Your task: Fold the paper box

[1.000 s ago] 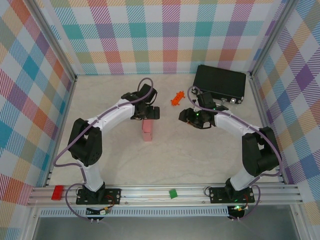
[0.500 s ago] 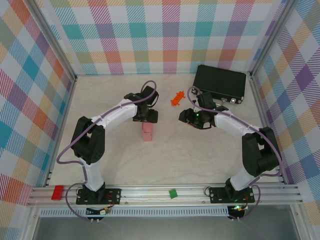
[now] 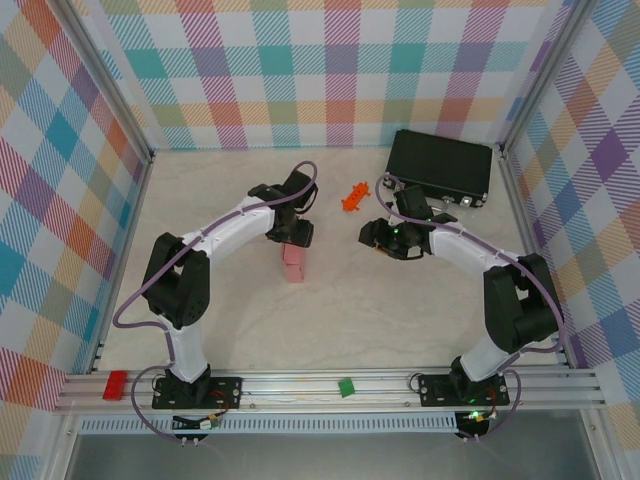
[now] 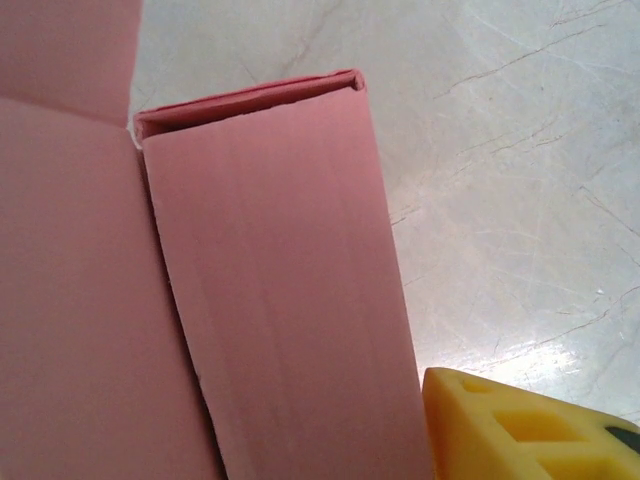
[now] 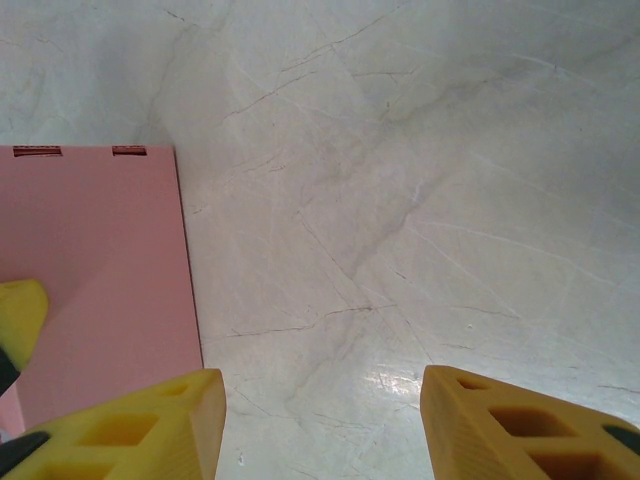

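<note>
L gripper [image 3: 291, 233] has narrowed over paper box [image 3: 294, 266], mid-table; can't tell if clamped. R gripper [image 5: 317, 395] jaws apart over bare table [image 5: 420, 200]. Farther back: orange toy [image 3: 352, 196], black case [image 3: 441, 166].

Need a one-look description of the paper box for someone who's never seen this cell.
Start at the pale marbled table inside the plaid walls and go to its middle. The paper box is the narrow light-pink card piece just left of centre. It is the only plain pink thing on the table: the orange toy lies farther back, and the black case is larger, far right.
</note>
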